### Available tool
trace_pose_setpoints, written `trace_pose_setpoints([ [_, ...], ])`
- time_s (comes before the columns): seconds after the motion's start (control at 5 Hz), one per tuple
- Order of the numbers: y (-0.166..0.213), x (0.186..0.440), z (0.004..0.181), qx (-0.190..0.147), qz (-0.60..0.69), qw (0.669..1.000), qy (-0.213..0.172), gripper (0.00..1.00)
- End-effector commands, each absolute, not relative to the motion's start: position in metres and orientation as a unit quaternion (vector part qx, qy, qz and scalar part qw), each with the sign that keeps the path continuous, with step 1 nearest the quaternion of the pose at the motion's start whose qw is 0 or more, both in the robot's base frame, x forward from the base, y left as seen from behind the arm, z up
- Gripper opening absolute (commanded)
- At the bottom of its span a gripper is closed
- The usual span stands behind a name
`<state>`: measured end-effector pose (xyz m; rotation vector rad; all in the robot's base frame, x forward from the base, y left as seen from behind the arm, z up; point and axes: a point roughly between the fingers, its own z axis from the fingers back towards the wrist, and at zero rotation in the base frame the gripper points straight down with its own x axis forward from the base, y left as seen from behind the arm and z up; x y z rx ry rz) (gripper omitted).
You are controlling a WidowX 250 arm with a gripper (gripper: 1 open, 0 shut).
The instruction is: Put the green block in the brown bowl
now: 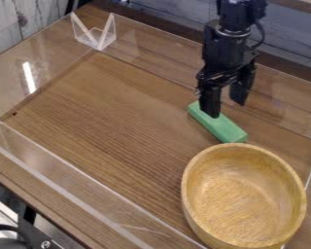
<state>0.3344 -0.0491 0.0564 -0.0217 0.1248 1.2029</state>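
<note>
On the wooden table [106, 117], open jaws partly hide the green block [221, 124].

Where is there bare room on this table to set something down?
The left and middle of the table lie bare, from the clear walls to the bowl. The right is crowded: gripper over the block, just behind the bowl.

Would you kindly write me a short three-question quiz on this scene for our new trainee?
1. True or false: the green block already lies inside the brown bowl.
2. The end effector is: A) open, B) shut on the block, C) out of view.
3. What stands at the table's far left corner?

Key
1. False; it lies on the wooden table, just beyond the bowl's rim.
2. A; its open fingers point down over the block's far end.
3. A small clear plastic stand.
</note>
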Motion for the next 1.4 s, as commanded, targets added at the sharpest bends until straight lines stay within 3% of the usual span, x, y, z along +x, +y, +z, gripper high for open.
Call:
trace_pose_setpoints([
  [0.0, -0.053, 0.344, 0.077, -0.032, 0.585, 0.81, 0.023, 1.0],
  [0.6, -0.055, 0.325, 0.047, -0.013, 0.593, 0.805, 0.026, 1.0],
  [0.8, -0.055, 0.325, 0.051, -0.014, 0.587, 0.809, 0.029, 0.0],
  [1.2, -0.059, 0.33, 0.096, -0.04, 0.56, 0.826, 0.051, 0.0],
])
